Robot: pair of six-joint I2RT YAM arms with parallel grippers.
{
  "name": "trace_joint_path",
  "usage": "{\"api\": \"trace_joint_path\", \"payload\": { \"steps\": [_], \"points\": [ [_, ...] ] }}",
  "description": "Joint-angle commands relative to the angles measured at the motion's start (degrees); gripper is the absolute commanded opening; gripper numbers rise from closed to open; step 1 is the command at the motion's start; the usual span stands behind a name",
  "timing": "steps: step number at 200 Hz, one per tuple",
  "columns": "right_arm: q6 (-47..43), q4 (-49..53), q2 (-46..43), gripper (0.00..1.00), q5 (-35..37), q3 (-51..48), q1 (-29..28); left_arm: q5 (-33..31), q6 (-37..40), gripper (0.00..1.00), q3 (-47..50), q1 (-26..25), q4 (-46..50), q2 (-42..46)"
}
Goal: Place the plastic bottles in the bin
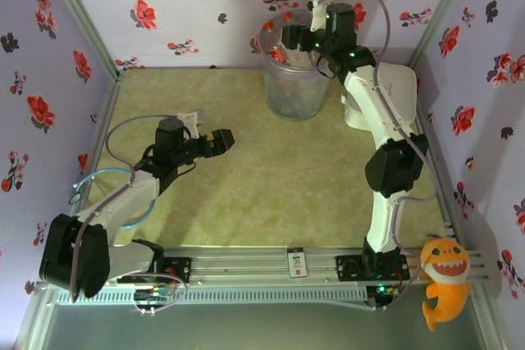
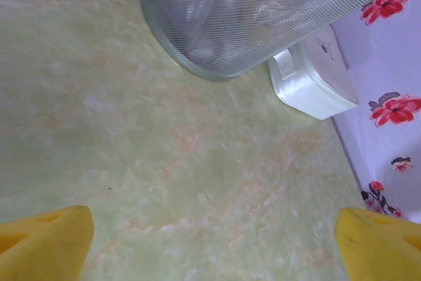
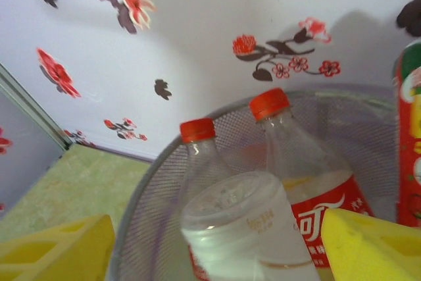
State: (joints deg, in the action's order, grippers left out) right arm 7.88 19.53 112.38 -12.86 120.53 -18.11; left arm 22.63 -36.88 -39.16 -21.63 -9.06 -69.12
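Note:
The bin (image 1: 294, 88) is a tall translucent mesh-patterned bucket at the back of the table, seen also in the left wrist view (image 2: 250, 18). Inside it stand two clear bottles with red caps (image 3: 197, 129) (image 3: 270, 103) and red labels. A further bottle with a red-green label (image 3: 409, 149) shows at the right edge. My right gripper (image 3: 217, 248) hangs over the bin's mouth (image 1: 294, 45), jaws open. A clear bottle (image 3: 243, 228) lies bottom-up between its yellow fingers (image 3: 59, 248), with a gap on the left side. My left gripper (image 2: 214, 248) is open over bare table (image 1: 220, 141).
A white lidded box (image 2: 316, 77) sits right of the bin, partly behind the right arm (image 1: 354, 112). Flowered walls close the table on three sides. An orange plush toy (image 1: 444, 272) hangs at the near right corner.

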Motion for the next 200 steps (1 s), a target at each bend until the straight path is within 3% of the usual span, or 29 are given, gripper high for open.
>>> {"api": "trace_joint_path", "payload": {
  "steps": [1, 22, 42, 71, 111, 152, 200],
  "points": [
    [-0.6, -1.6, -9.6, 0.85, 2.8, -5.1, 1.0, -3.3, 3.7, 0.97, -2.1, 2.5, 4.1, 4.1],
    [-0.7, -1.5, -16.8, 0.89, 5.4, -13.6, 2.4, -9.6, 6.7, 1.0, -3.1, 4.5, 10.2, 7.4],
    [-0.5, -1.0, -24.0, 0.99, 7.3, -23.3, 4.7, -17.7, 10.1, 1.0, -3.8, 6.2, 16.6, 10.2],
    [-0.7, -0.6, -35.5, 0.99, 14.0, -38.8, 6.7, -29.2, 13.5, 1.0, -2.6, 8.0, 22.1, 14.2],
    [-0.2, -0.3, -48.8, 0.99, 23.1, -60.2, 8.6, -44.1, 16.9, 1.0, 3.4, 9.5, 21.8, 17.4],
    [-0.3, -8.6, -55.1, 0.99, 28.2, -78.1, 9.0, -48.3, 18.5, 1.0, 11.4, 11.6, 13.9, 18.4],
    [0.1, -22.8, -51.7, 0.99, 31.3, -92.0, 9.1, -48.3, 25.8, 1.0, 14.0, 14.2, 4.3, 14.9]
  ]
}}
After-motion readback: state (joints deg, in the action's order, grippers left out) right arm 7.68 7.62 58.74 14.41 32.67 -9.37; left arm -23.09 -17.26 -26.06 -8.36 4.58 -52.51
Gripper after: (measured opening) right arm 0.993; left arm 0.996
